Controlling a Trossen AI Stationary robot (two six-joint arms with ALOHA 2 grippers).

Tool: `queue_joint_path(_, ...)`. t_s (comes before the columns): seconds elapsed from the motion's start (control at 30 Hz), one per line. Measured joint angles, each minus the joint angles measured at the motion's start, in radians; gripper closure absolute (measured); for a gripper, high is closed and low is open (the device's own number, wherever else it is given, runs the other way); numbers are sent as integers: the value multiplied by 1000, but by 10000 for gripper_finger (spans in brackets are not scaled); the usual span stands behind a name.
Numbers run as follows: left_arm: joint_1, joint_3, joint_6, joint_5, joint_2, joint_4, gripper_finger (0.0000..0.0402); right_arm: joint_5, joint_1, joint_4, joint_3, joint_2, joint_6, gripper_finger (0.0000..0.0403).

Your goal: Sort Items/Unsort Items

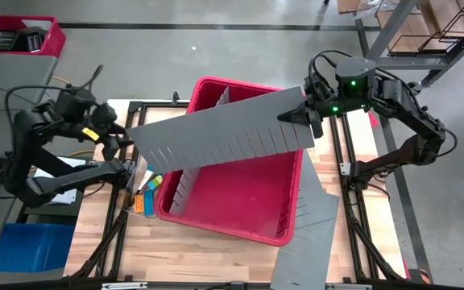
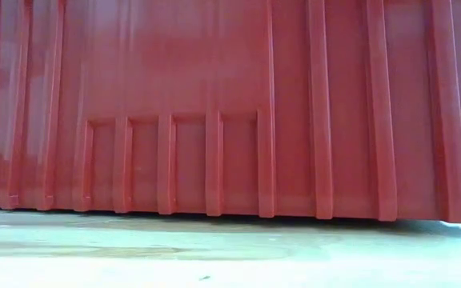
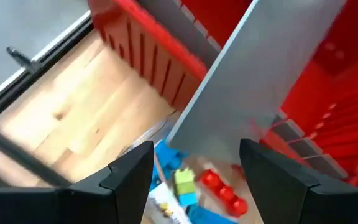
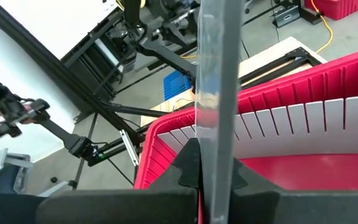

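Above the red bin (image 1: 240,201) we find a grey divider panel (image 1: 224,133), long axis spanning both arms: right claw (image 1: 296,115) clenched on one end, left claw (image 1: 118,141) spread at the other, items (image 3: 191,186) directly beneath.

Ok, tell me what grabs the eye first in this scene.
A long grey slotted divider panel spans above the big red bin at the table's middle, the right gripper shut on one end while the left gripper is at the other end, fingers apart. A second grey panel leans off the bin's right side, and small colourful blocks lie on the table by the bin's left wall.
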Motion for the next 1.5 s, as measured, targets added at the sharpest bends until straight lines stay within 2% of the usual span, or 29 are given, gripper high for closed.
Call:
queue_joint_path(0.1,-6,-25,53,-6,-15,3,167,0,0,0,0,0,4,403)
queue_joint_path(0.27,-6,-85,53,12,-34,2,167,0,0,0,0,0,-13,403)
queue_joint_path(0.37,-6,-137,37,77,-44,45,168,0,0,0,0,0,-30,403)
queue_joint_path(0.53,-6,-214,-38,190,-51,218,168,0,0,1,0,0,-33,403)
queue_joint_path(0.67,-6,-215,-47,239,-51,232,174,0,0,1,0,0,-23,403)
queue_joint_path(0.77,-6,-215,-66,304,-52,236,215,22,1,15,-1,0,-37,403)
queue_joint_path(0.87,-5,-216,-83,339,-51,283,304,27,1,77,-2,-2,-62,403)
queue_joint_path(0.93,-6,-216,-132,355,-52,373,371,22,1,136,10,-6,-55,403)
queue_joint_path(0.97,-6,-216,-168,352,-52,429,384,28,1,140,24,-8,-46,403)
queue_joint_path(1.1,-6,-200,-221,298,-29,664,390,53,38,111,87,-14,-20,403)
queue_joint_path(1.2,-6,-194,-219,283,36,794,396,99,94,58,117,-18,2,403)
queue_joint_path(1.5,-9,-162,-160,284,392,1263,398,284,334,3,114,-18,116,402)
